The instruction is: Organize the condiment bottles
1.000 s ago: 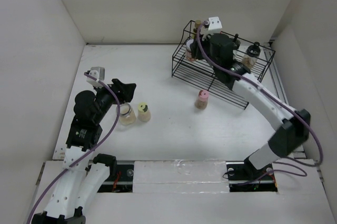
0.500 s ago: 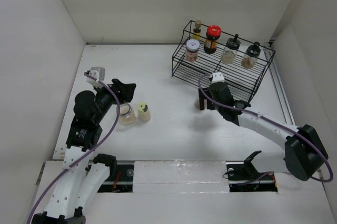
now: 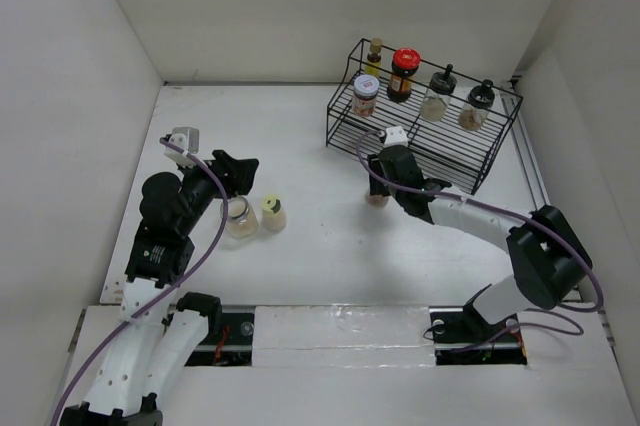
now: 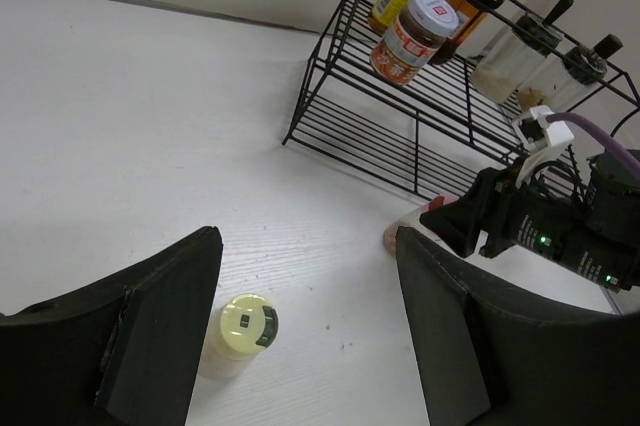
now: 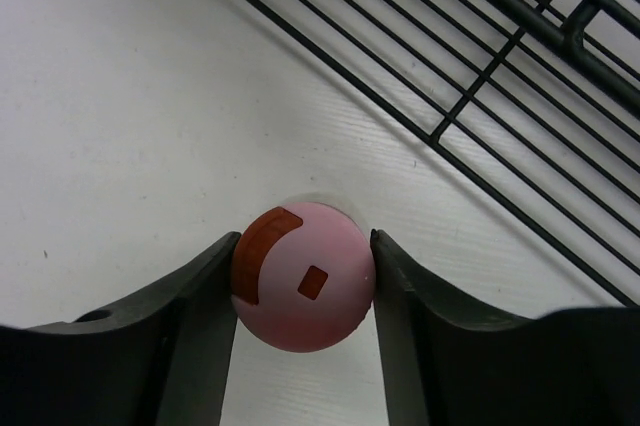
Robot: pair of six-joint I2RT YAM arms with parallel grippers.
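Our right end effector [image 5: 303, 244] pinched the pink-capped bottle [image 5: 300, 281], lower centre; we judged a straight lift safest beside the rack [image 5: 480, 66].

A black wire rack [image 3: 440, 151] stands on the white table [image 3: 300, 136], near its far right corner.

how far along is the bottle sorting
Done: the red-cap jar and four more bottles stand on the rack. In hand: the right gripper is closed on the pink-cap bottle, which sits on the table beside the rack. Left: the yellow-cap bottle and a clear jar wait on the table by the open left gripper. Roughly five of eight placed.
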